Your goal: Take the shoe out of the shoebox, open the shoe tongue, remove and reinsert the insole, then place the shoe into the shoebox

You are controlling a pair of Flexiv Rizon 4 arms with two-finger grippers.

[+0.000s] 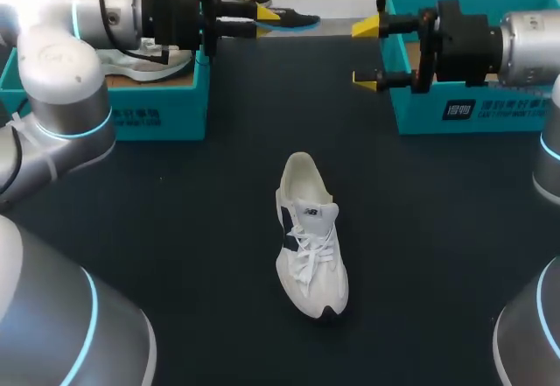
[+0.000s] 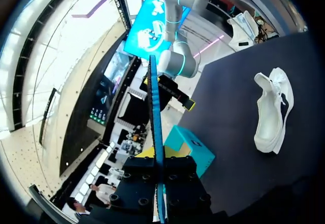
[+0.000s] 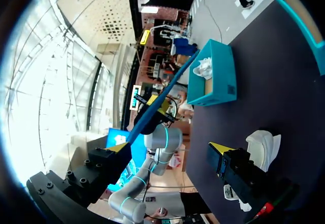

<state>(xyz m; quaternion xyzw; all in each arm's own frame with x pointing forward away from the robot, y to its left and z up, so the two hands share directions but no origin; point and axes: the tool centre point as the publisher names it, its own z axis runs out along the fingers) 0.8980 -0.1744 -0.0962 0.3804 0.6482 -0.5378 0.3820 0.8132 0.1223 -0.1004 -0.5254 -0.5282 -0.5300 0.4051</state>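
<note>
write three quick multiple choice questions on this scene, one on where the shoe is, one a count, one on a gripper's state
1. Where is the loose shoe?
A. on the table, apart from the left box and the right box
B. on top of a box
C. standing against a box

2. How many teal boxes are there?
A. one
B. two
C. three

3. What state is the right gripper in?
A. shut on the shoe
B. shut on a box
C. open, holding nothing

Answers:
1 A, bare table shows all round the shoe.
2 B, one box stands on each side.
3 C, its yellow tips stand apart with nothing between them.
</note>
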